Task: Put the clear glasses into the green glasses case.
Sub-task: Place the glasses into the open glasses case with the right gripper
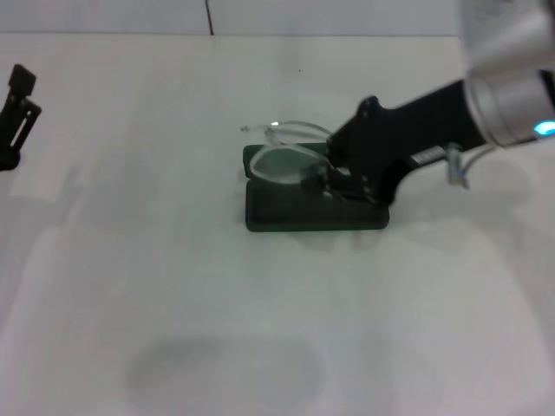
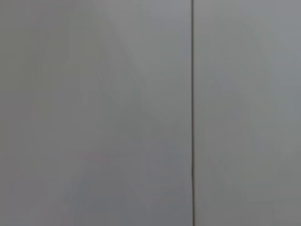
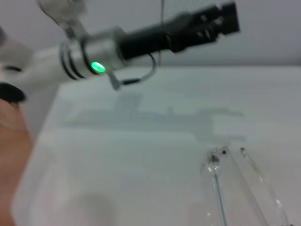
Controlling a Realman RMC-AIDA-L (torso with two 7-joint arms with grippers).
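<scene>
White and bare around the objects, the surface carries the green glasses case near its middle, lying open. The clear glasses are held in the air above the case's opening, lenses over the back half and one thin arm sticking out past the far-left edge. The right tool reaches in from the right and is above the case, at the right end of the glasses; it is pinching the frame. The right wrist view shows the clear arms of the glasses close up. The left tool hangs parked at the far left, well apart from the case; its state cannot be told.
</scene>
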